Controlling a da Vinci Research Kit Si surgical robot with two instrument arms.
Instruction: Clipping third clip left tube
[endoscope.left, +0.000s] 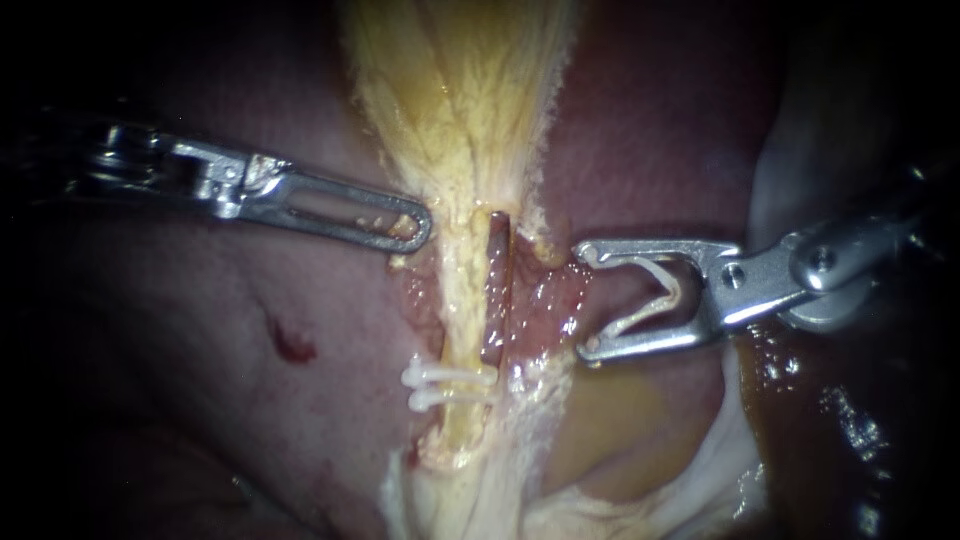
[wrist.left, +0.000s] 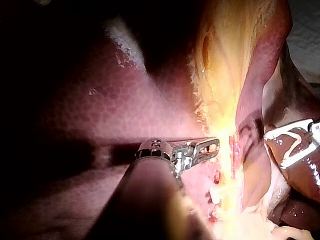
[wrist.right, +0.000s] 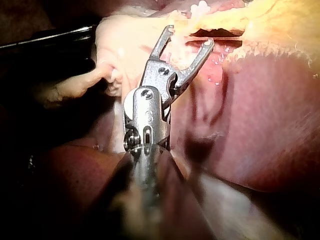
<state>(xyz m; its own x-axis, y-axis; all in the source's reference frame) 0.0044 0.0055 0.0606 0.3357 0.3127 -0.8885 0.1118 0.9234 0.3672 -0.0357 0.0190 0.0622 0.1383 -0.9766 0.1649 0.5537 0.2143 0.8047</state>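
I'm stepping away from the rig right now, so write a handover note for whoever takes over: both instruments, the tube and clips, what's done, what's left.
Left instrument: its tip is at the edge of the pale yellow fibrous tissue. I cannot tell whether it holds any.
Right instrument: its jaws stand wide, carrying an open white V-shaped clip. It is to the right of the tube, not yet around it.
Pale yellow left tube: two white clips are closed across it, side by side.
Done: two clips are on.
Left: bring the loaded jaws around the tube, probably above those two, and close.
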